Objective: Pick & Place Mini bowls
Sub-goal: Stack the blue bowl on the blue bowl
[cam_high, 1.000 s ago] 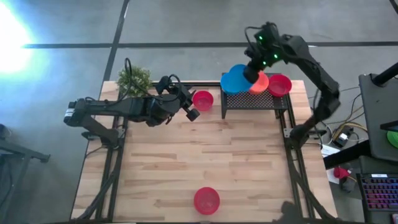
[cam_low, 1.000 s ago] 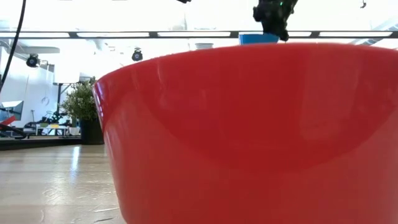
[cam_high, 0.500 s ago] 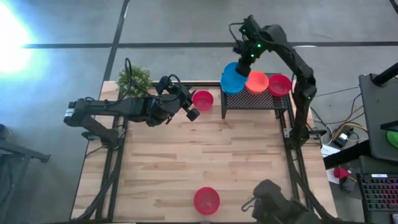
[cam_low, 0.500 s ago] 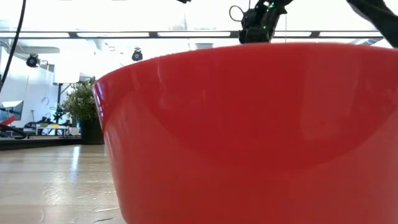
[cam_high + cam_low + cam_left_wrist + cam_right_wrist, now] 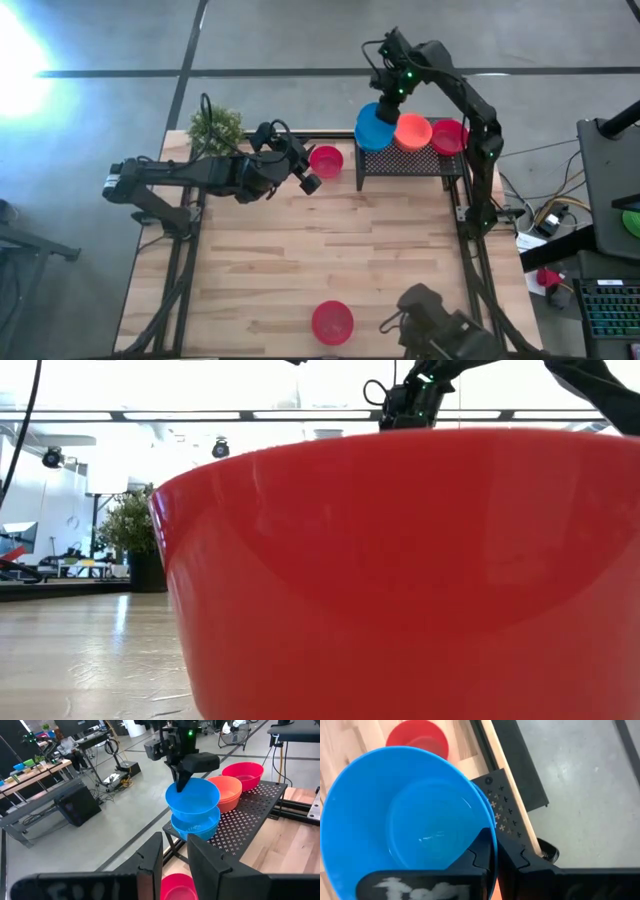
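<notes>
High view, wooden table (image 5: 320, 260), grey floor (image 5: 300, 35); right hand (image 5: 385, 92) clamped on blue bowl (image 5: 374, 125), left hand (image 5: 310, 178) seemingly apart

A blue mini bowl (image 5: 192, 796) is hanging upright over blue ones (image 5: 196, 825), beside orange (image 5: 412, 131) and red bowls (image 5: 449, 136); two red bowls (image 5: 326, 160) (image 5: 332, 322) are sitting apart.

Pale wooden tabletop (image 5: 320, 255) on a dark metal frame. Small green potted plant (image 5: 214, 128) at its far left corner. Black perforated metal rack (image 5: 410, 160) at the far edge, right of centre. Grey concrete floor (image 5: 280, 40) beyond, crossed by dark lines. Keyboard (image 5: 610, 310) with coloured keys off to the right.
</notes>
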Tool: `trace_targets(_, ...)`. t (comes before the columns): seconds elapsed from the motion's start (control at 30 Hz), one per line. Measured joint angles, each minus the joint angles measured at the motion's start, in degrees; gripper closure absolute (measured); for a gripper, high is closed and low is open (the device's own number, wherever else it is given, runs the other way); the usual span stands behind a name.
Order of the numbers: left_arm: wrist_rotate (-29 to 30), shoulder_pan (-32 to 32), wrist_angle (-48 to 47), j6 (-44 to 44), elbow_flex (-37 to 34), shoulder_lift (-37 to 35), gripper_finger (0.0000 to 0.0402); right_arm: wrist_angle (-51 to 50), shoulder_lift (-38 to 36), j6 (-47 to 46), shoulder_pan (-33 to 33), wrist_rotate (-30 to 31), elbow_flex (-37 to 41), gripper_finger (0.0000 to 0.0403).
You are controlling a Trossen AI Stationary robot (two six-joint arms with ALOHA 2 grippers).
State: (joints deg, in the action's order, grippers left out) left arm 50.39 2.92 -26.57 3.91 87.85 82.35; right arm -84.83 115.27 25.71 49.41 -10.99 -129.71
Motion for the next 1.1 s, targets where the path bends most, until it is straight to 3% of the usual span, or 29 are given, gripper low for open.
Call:
trace_targets(0.33,0.0,0.0,0.0,0.0,0.0,0.0,0.0317,1.8,0.0,0.2,0.0,0.0,4.2,0.0394)
trace_targets(0.83,0.0,0.0,0.0,0.0,0.0,0.0,0.0317,2.7,0.0,0.0,0.0,0.0,4.2,0.0393)
trace_targets(1.1,0.0,0.0,0.0,0.0,0.0,0.0,0.0317,2.7,0.0,1.0,-0.8,0.1,4.2,0.0334)
